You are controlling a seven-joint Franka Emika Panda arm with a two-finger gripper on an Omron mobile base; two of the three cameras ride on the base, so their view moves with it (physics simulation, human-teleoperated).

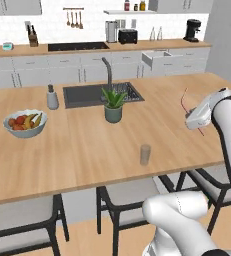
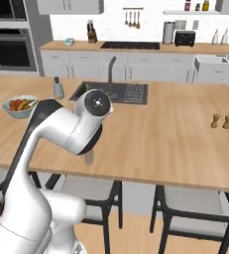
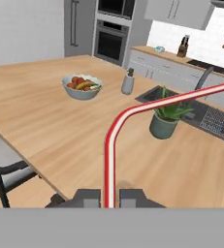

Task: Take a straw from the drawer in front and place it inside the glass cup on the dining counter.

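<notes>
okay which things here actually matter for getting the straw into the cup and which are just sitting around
Job: thin red bent straw clamped in the gripper; small translucent glass cup; light-wood dining counter.

Lying about: fruit bowl; potted plant; grey dispenser bottle; two wooden shakers.

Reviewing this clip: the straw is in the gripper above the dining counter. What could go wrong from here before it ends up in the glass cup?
1. The gripper pinches the thin straw partway along, so it may swing or slip on the way.
2. The glass cup is small and stands near the dining counter edge; a stray nudge might tip it or push it off.
3. The straw's straight end leads, so it could catch the cup's rim instead of dropping in.
</notes>
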